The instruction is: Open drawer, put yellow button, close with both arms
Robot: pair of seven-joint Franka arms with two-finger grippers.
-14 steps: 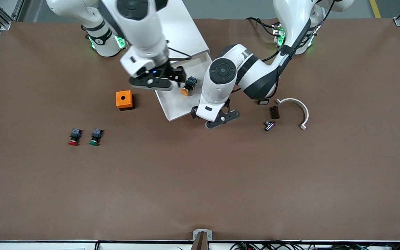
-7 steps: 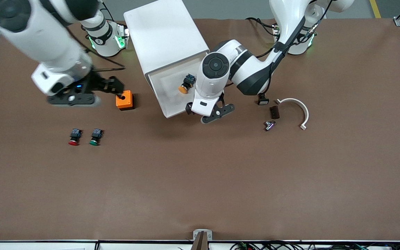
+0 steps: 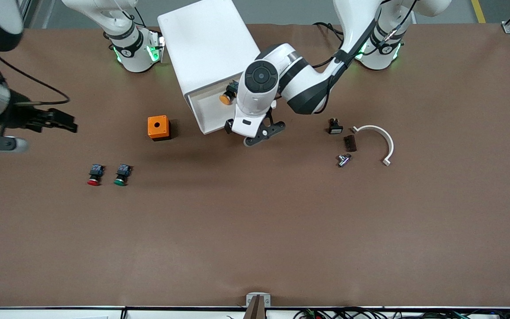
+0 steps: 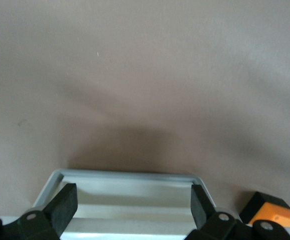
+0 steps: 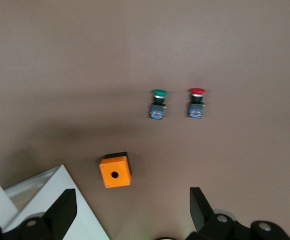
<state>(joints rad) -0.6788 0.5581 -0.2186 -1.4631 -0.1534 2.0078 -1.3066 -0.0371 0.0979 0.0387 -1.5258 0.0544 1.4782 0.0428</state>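
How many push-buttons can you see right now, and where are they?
3. The yellow button lies in the open drawer, partly hidden by the left arm. The red button and green button sit side by side, nearer the front camera than the orange box.

yellow button (image 3: 227,96) partly arm-hidden
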